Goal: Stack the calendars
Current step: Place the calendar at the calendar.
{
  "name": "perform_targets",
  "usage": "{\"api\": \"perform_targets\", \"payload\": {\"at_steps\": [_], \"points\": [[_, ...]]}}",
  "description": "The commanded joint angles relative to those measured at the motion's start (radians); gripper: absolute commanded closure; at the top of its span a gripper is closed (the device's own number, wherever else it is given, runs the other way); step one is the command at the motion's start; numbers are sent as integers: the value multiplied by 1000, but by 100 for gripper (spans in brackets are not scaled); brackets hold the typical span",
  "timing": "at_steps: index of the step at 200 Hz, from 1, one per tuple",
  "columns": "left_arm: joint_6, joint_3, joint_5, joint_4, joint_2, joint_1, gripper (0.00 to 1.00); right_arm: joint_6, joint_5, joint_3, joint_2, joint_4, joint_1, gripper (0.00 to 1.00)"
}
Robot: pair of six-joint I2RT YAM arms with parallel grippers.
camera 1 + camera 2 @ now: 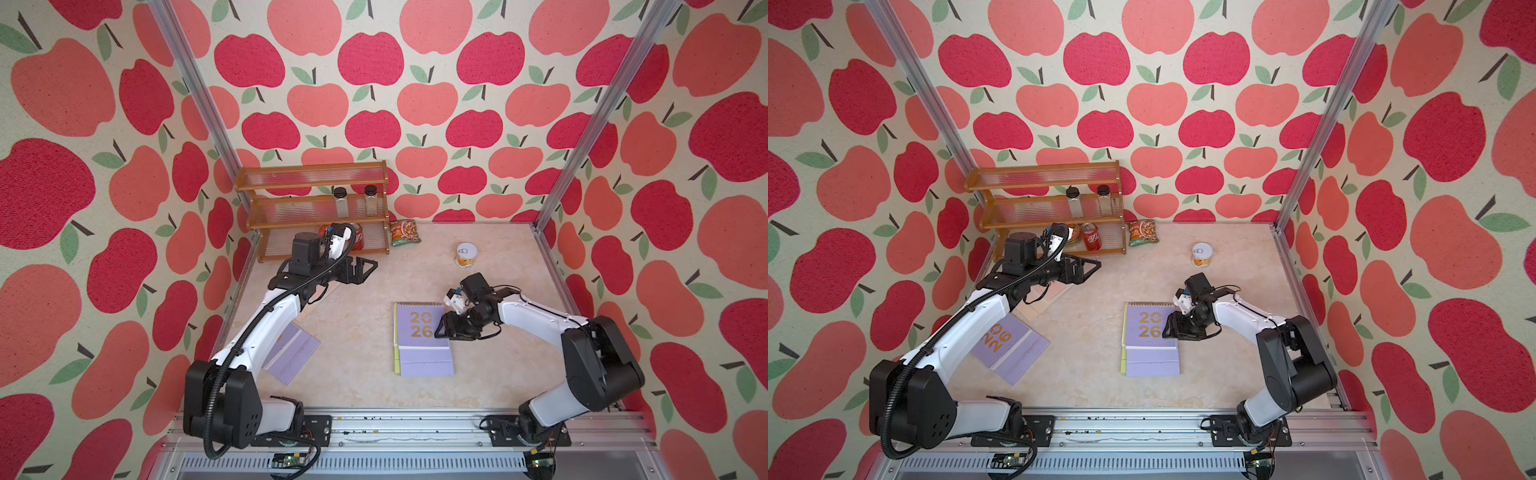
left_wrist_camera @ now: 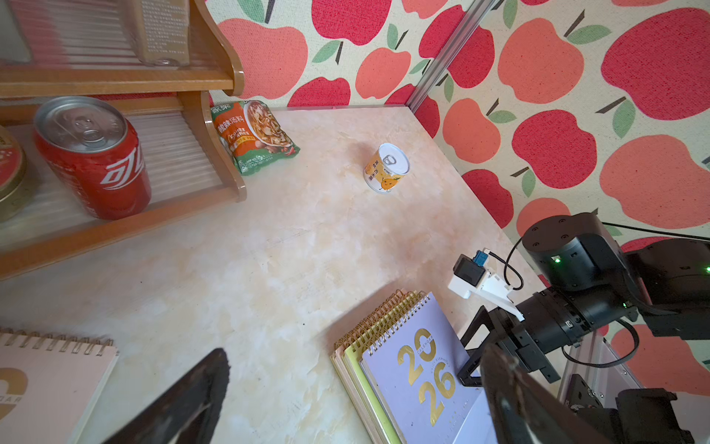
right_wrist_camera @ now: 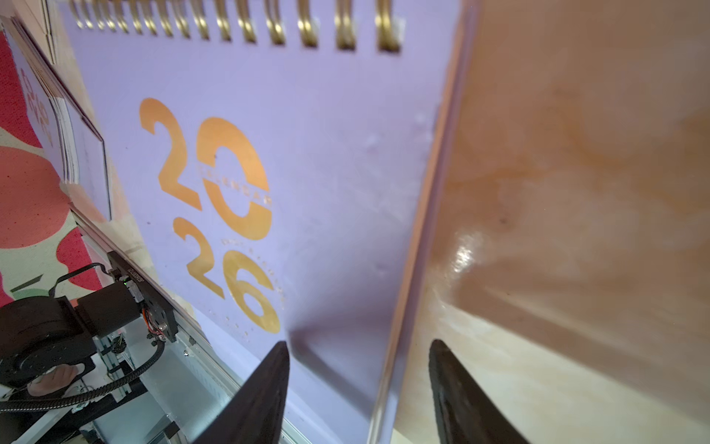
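1. Table (image 1: pixel 353 291): pale marbled top, walled in apple-print fabric.
2. Wooden rack (image 1: pixel 309 185): three shelves, far left corner.
3. Left gripper (image 1: pixel 371 266): fingers spread wide and empty, hanging just in front of the rack, near item 6.
4. Right gripper (image 3: pixel 359 346): jaws apart. They straddle the right edge of the top cover of item 4a, one finger over the cover and one over bare table, pinching nothing.
4a. Calendar stack (image 2: pixel 415 369): centre-right of the table, spirals toward the back wall. A lilac cover lies on top, printed with a gold "2026" and a small "CALENDAR" across the zero. A yellow-green edge and paler edges show beneath it.
5. Loose lilac calendar (image 1: pixel 1009 345): front left, lying askew and partly under the left arm, well apart from the stack. It carries the same gold "2026".
6. Pink calendar (image 2: pixel 46 384): flat near the rack's foot. Only part of a gold numeral is legible.
7. Cola can (image 2: pixel 96 161): red with white Chinese script, upright on the bottom shelf.
8. Packet (image 2: pixel 255 134): green and orange, marked "家乐 酸辣汤料", leaning just beside the rack's right end.
9. Small tin (image 2: pixel 386 167): yellow label with a cartoon orange and a pull-tab lid, standing alone toward the back right.
10. Two jars (image 1: pixel 340 201): clear with black caps, on the middle shelf.
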Motion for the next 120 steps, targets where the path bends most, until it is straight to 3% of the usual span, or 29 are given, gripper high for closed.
{"api": "perform_targets", "payload": {"at_steps": [1, 120], "points": [[4, 23, 17, -14, 6, -4, 0, 19, 39, 32, -21, -37, 17, 39], [7, 23, 20, -19, 4, -6, 0, 42, 57, 76, 0, -37, 67, 39]]}}
